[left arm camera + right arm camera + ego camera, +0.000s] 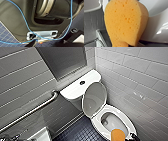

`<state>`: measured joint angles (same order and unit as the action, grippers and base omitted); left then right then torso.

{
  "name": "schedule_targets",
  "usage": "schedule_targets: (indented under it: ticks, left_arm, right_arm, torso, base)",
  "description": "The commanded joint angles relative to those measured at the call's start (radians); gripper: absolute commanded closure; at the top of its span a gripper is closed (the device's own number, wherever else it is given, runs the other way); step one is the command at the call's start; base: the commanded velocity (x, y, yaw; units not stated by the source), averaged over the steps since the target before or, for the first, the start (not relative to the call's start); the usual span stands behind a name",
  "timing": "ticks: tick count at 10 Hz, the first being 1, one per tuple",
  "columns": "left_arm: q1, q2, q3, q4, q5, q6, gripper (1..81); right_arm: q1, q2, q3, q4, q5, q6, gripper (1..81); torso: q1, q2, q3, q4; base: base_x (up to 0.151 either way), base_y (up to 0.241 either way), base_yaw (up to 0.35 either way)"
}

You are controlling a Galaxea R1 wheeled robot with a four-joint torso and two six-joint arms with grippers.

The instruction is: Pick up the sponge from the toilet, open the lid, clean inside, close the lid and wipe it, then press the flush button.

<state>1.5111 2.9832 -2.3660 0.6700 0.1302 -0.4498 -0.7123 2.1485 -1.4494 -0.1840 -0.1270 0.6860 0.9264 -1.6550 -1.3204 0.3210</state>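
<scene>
The white toilet [75, 89] stands in the corner with its lid [94, 98] raised and leaning back against the tank. The oval seat [98, 122] and the bowl [111, 122] lie uncovered. A small dark flush button [82, 82] sits in the middle of the tank top. The orange sponge [118, 135] hovers over the bowl's near rim, with my right gripper [130, 138] shut on it. In the right wrist view the sponge [124, 21] looms large beside the white ceramic. My left gripper [49, 44] hangs low over the dark tiled floor, open and holding nothing.
A metal grab bar [32, 110] runs along the left wall. Grey tiled walls close in on the toilet's right and back. Dark blue floor tiles [80, 133] lie left of the bowl, and a white object [40, 135] stands at the lower left. A blue cable [26, 23] loops past my base.
</scene>
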Motion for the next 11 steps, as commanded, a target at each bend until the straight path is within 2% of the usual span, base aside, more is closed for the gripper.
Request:
schedule_targets:
  ticks: [1, 3, 6, 8, 11]
  left_arm:
    - [0.038, -0.016, 0.004, 0.008, 0.071, 0.000, 1.0]
    - [0.038, -0.018, 0.004, 0.008, 0.069, 0.000, 1.0]
    - [0.038, -0.016, 0.004, 0.008, 0.069, 0.000, 1.0]
    - [0.038, -0.016, 0.004, 0.008, 0.069, 0.000, 1.0]
    - [0.033, -0.016, 0.004, 0.006, 0.071, 0.000, 1.0]
  right_arm:
    - [0.023, -0.105, 0.087, -0.006, -0.048, 0.006, 81.1]
    - [0.050, -0.134, 0.170, -0.008, -0.042, 0.006, 81.1]
    - [0.139, -0.086, 0.198, -0.006, -0.059, 0.007, 81.1]
    - [0.240, -0.011, 0.182, 0.000, -0.065, 0.018, 81.1]
    - [0.355, 0.216, 0.003, -0.002, -0.146, 0.069, 81.1]
  torso:
    - [0.000, 0.000, 0.000, 0.000]
    - [0.000, 0.000, 0.000, 0.000]
    - [0.000, 0.000, 0.000, 0.000]
    - [0.000, 0.000, 0.000, 0.000]
    - [0.000, 0.000, 0.000, 0.000]
  base:
    - [0.000, 0.000, 0.000]
    - [0.000, 0.000, 0.000]
    - [0.000, 0.000, 0.000]
    - [0.000, 0.000, 0.000]
    - [0.000, 0.000, 0.000]
